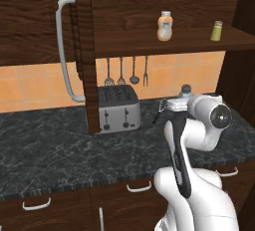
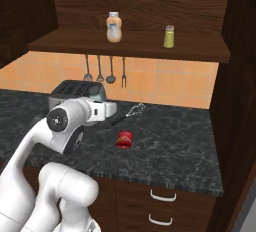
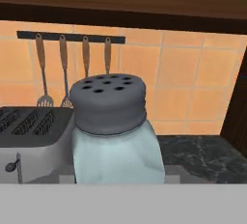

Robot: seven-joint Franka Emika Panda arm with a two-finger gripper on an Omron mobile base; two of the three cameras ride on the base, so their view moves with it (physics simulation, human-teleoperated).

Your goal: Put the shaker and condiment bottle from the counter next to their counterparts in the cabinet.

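The pale blue-grey shaker [image 3: 116,146] with its holed grey cap looms close in the hand view, upright and held above the counter [image 2: 175,141]. Its cap [image 1: 186,89] pokes up over the hand in the left base view. My gripper [image 1: 185,96] [image 2: 116,110] is shut on it, level, facing the tiled wall. The red condiment bottle [image 2: 124,139] lies on its side on the counter, just right of the arm. On the cabinet shelf [image 2: 125,46] above stand the counterparts: a peach-orange bottle [image 1: 165,27] [image 2: 114,27] and a yellow-green shaker [image 1: 216,31] [image 2: 169,36].
A silver toaster [image 1: 118,108] [image 2: 75,92] stands on the counter left of the hand, and a whisk [image 2: 134,110] lies just beyond it. Utensils [image 1: 127,70] hang on the wall under the shelf. The open cabinet door [image 1: 84,51] with its grey bar handle [image 1: 63,51] juts out at left.
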